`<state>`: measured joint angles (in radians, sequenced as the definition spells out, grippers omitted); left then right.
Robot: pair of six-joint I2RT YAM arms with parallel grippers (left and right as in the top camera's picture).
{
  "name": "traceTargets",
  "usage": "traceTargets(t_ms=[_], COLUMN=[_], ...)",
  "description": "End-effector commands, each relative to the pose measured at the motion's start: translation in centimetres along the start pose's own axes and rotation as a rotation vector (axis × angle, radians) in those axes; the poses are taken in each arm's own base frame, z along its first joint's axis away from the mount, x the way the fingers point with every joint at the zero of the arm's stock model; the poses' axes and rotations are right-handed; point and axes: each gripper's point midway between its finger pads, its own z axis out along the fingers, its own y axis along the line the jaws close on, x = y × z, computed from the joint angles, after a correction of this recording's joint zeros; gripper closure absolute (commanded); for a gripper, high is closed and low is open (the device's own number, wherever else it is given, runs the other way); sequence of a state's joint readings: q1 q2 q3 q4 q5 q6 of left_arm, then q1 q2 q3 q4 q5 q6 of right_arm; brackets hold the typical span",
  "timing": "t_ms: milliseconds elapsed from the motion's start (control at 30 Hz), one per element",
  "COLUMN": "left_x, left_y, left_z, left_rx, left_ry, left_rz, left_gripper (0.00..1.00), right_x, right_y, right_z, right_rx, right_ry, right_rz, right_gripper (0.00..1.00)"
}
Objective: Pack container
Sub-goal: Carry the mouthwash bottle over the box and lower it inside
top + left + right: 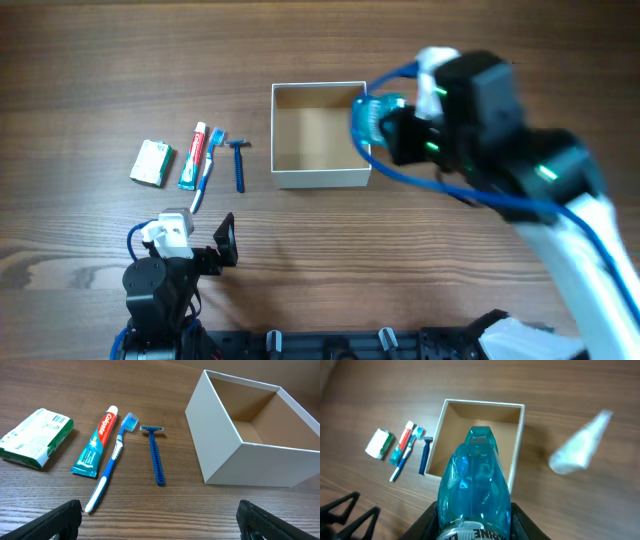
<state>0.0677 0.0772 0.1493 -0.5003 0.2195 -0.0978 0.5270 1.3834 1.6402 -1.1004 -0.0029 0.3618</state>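
My right pincer (474, 522) clamps the blue bottle (472, 477), its long axis pointing toward the container (518, 455), which seems to lie just below and ahead of me.

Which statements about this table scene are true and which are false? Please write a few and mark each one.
1. The right gripper holds a blue bottle over the container. True.
2. The razor lies inside the container. False: it lies on the table outside it, beside the toothbrush.
3. The left gripper is shut on the toothbrush. False: it is open and holds nothing.
4. The toothpaste tube lies between the green and white packet and the toothbrush. True.
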Motion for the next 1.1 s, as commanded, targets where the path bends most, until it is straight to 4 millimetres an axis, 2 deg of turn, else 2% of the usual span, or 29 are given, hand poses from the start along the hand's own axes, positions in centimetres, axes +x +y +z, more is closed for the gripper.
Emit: traceTargets(t_ms=[0,167,333,467,700,1067], left_x=[0.2,0.2,0.2,0.2,0.2,0.2], left_y=[-0.3,-0.3,-0.3,-0.3,-0.3,-0.3], left_z=[0.0,0.0,0.0,0.0,0.0,0.0], left_rx=[0.020,0.020,0.020,0.020,0.020,0.020], left_ry=[0.001,0.001,0.001,0.001,0.001,0.001], left_rz=[0.010,0.010,0.010,0.010,0.010,0.010], left_gripper=[0.00,0.00,0.00,0.00,0.00,0.00], right_x=[-1.6,-2.9,-2.1,-1.9,-1.2,0.1], right_y=[-0.2,-0.7,-1.6,-2.4,-2.8,-4.9], right_z=[4.8,10.4,14.4,16.8,18.6,20.9], right_rx=[0.059,0.118,0.160,0.195,0.206,0.246], right_ry=[0.008,0.010,0.062,0.073,0.106,0.161], right_rz=[-0.023,-0.023,-0.022,-0.049,-0.070,0.003], right_gripper=[0.96,0.96,0.95,0.96,0.96,0.96])
